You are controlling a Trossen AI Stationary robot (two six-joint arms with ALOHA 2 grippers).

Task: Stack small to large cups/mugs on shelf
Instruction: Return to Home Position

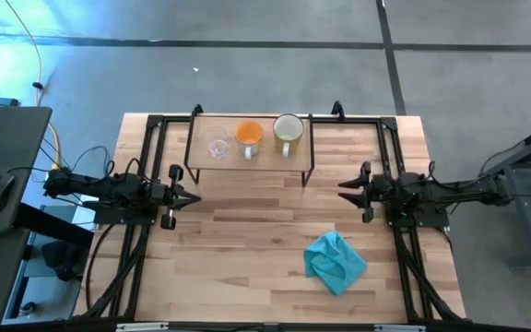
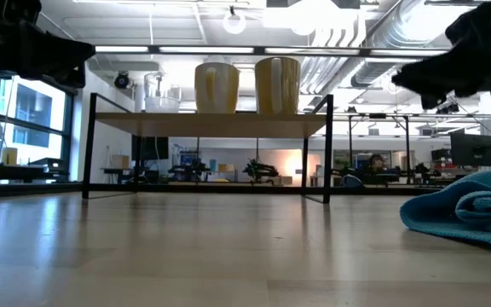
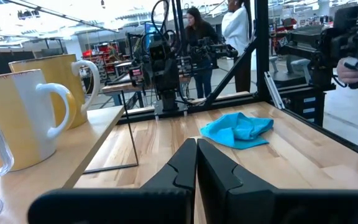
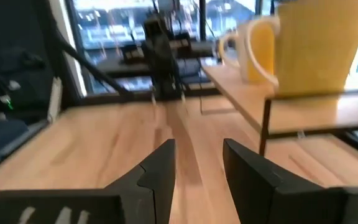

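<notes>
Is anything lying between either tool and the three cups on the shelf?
Nothing visible. Only bare tabletop separates the left tool and right tool from the low light-wood shelf; the crumpled teal-blue cloth lies nearer the front, off both lines.

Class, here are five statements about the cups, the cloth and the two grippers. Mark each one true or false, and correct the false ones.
1. The glass cup, orange mug and cream mug stand in one row on the shelf. True.
2. The orange mug stands between the other two. True.
3. The teal cloth lies on the shelf. False: it lies on the table, on the right arm's side.
4. The left gripper holds the glass cup. False: its fingers are shut on nothing, clear of the shelf.
5. The right gripper has its fingers open. True.
</notes>
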